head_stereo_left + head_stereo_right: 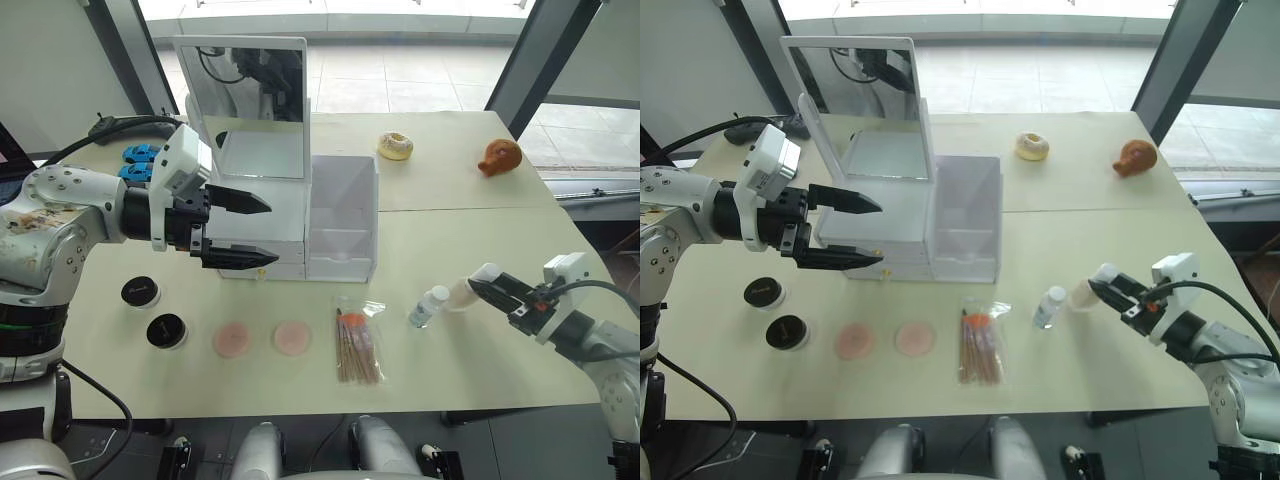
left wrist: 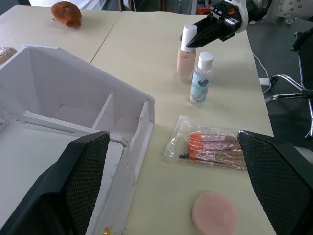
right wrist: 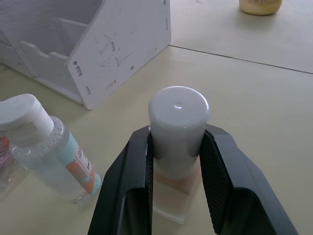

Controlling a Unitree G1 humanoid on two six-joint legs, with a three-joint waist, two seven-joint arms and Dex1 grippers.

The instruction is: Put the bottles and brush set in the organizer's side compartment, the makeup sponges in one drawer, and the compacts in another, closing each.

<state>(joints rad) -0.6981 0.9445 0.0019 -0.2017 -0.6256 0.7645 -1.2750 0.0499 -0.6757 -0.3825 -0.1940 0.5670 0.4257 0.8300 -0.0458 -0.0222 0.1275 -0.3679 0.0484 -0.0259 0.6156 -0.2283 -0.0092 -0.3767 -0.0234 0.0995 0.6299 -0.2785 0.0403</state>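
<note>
Clearly the job has barely begun. The right tool (image 1: 492, 285) has its two black fingers clamped on the peach-pink bottle (image 3: 176, 169), by the white cap, and that bottle stands on the table (image 1: 480, 340) at about four o'clock from the organizer (image 1: 300, 220). The clear bottle with the bluish label (image 1: 428, 306) stands just beside it, untouched. The brush packet (image 1: 356, 345) lies flat at six o'clock from the side compartment (image 1: 343, 215), which looks empty from here. Two pink makeup sponges (image 1: 262, 338) sit side by side at nine o'clock from the packet, and the two black compacts (image 1: 152, 311) lie further out the same way. The left tool (image 1: 238, 228) hangs spread wide in front of the drawers, gripping nothing; no drawer is pulled out. A doughnut (image 1: 395, 146) and a brown toy (image 1: 499, 156) rest at the far edge. By my reckoning nothing is stowed yet: both bottles, brushes, sponges and compacts all remain.
</note>
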